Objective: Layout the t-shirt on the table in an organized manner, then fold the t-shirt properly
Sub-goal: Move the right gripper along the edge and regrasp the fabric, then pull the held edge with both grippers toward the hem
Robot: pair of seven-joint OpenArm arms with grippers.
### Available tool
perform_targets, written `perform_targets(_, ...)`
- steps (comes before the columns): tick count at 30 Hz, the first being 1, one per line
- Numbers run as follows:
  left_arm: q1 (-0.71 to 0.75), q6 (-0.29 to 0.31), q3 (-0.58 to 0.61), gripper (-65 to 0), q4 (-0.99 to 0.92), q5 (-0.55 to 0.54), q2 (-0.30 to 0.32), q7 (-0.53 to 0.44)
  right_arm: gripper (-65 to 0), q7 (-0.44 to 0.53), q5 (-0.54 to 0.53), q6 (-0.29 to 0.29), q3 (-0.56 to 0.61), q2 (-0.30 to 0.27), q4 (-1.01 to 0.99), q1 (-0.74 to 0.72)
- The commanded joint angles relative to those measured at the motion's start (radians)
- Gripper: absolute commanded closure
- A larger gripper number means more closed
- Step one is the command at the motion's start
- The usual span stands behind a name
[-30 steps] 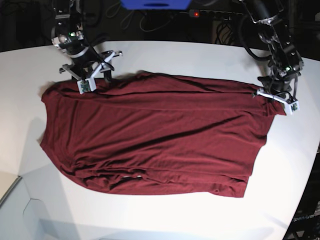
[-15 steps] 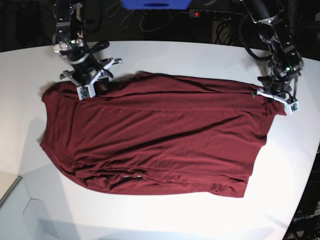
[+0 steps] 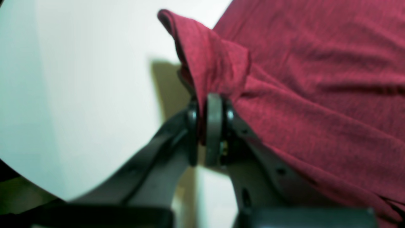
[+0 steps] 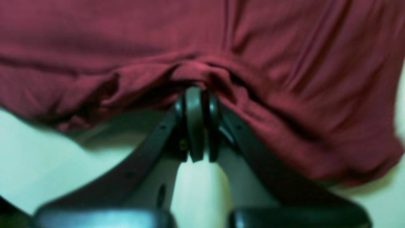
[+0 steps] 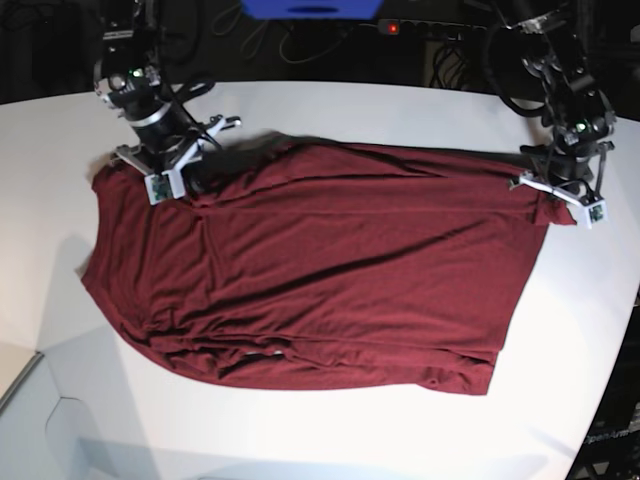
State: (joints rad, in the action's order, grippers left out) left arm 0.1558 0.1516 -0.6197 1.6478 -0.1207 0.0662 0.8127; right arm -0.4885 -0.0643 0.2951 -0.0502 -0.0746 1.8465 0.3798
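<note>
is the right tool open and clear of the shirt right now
No. In the right wrist view the right tool is shut, with a bunched fold of the t-shirt pinched in it.

No readable text, label, brand, number or sign anywhere. Plain maroon t-shirt [image 5: 310,270], no print. Plain white tabletop [image 5: 330,110], unmarked. Small green-and-white tags on the arms beside the t-shirt's far corners, too small to read. Blue object beyond the tabletop's far edge, blank.
</note>
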Motion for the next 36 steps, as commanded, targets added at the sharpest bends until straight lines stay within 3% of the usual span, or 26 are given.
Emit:
perform_targets(1,-0.003,-0.004,-0.002,-0.1,0.033,-0.001,0.013,-0.002,0.0,0.018,-0.007,0.003,-0.003,-0.004,0.032,0.003)
perform_targets(9,-0.014,-0.004,-0.004,-0.1,0.082,-0.001,0.017,0.023,0.0,0.015,-0.002,0.003,-0.024,-0.006,0.055,0.002)
perform_targets(24,-0.049,-0.004,-0.002,-0.1,0.153,-0.001,0.019,0.024,0.0,0.018,-0.002,0.003,-0.014,-0.08,0.029,0.058)
perform_targets(36,-0.144,-0.004,0.004,-0.1,0.094,0.0,0.019,0.024,0.0,0.02,-0.002,0.005,-0.006,-0.113,0.031,0.034)
